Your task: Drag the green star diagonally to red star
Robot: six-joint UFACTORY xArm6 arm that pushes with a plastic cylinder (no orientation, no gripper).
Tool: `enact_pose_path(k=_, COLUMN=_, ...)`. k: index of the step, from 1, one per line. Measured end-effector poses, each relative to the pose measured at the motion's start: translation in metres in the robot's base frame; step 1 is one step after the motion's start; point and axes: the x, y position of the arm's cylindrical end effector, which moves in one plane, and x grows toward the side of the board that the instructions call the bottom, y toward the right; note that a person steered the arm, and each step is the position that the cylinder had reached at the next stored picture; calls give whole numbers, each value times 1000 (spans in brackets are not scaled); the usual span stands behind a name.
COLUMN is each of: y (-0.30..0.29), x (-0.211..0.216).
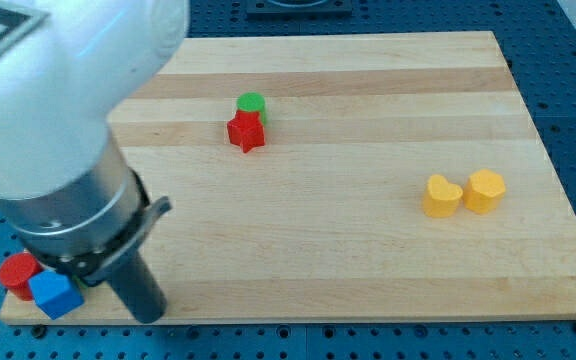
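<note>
A red star point(246, 132) lies on the wooden board point(368, 250), left of centre near the view's top. A green block point(251, 103) that looks round touches the star's upper edge. No green block with a clear star shape shows. My arm fills the view's left. The dark rod comes down at the board's bottom left corner, and my tip point(149, 317) rests near the board's bottom edge. It is far below and left of the red star and the green block, touching no block.
A red cylinder point(16, 271) and a blue cube point(54, 294) sit together at the bottom left corner, just left of the rod. A yellow heart point(440, 196) and a yellow hexagon point(485, 190) sit side by side at the right.
</note>
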Motion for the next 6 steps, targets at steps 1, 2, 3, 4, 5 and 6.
enact_pose_path(k=1, y=-32, x=-5)
enact_pose_path(k=2, y=-55, x=-14)
enact_pose_path(k=3, y=-81, x=-22)
enact_pose_path(k=4, y=-88, x=-36)
enact_pose_path(k=5, y=-88, x=-53)
enact_pose_path(k=6, y=-79, x=-69)
